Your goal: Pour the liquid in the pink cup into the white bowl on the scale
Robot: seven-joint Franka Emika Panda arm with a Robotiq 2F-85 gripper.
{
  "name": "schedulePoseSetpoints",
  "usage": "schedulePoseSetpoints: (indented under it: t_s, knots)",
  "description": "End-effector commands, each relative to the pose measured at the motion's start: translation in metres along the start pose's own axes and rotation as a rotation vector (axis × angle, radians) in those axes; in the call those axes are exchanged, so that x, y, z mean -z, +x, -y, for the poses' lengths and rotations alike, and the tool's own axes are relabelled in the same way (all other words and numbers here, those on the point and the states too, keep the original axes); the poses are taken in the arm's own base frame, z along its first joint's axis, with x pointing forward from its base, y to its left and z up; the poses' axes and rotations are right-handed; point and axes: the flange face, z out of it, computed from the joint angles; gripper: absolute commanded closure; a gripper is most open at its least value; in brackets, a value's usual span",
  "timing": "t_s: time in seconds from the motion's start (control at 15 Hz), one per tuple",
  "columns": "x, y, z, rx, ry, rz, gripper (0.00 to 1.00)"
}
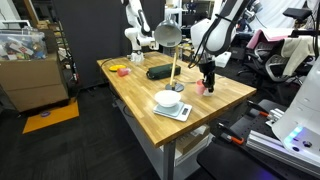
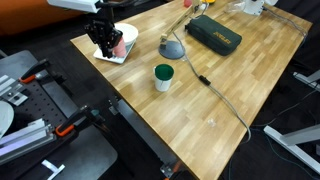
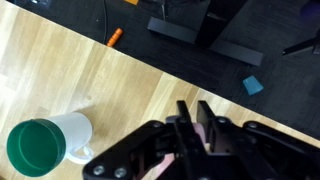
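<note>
Right of centre, the end effector (image 1: 207, 82) clamps the pink cup (image 1: 201, 88), presumably for setting down on the table.

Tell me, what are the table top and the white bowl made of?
The table top looks like wood: pale brown strips joined side by side, with grain lines and a smooth, slightly shiny finish. The white bowl looks smooth and plain white. It could be ceramic or plastic, but it is too small in these pictures to tell which.
</note>
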Motion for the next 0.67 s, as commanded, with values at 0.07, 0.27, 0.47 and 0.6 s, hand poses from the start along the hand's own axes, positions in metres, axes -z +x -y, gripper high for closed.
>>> schedulePoseSetpoints:
  t_s: [0.07,0.27,0.47,0.6]
  knots:
    - [-0.019,0.008,-0.008,-0.017,0.079,-0.074,0.96]
    - [-0.038,0.014,-0.008,-0.006,0.116,-0.074,0.96]
    - [-0.056,0.02,-0.005,0.024,0.14,-0.05,0.96]
    - [-0.064,0.025,-0.005,0.043,0.142,-0.027,0.96]
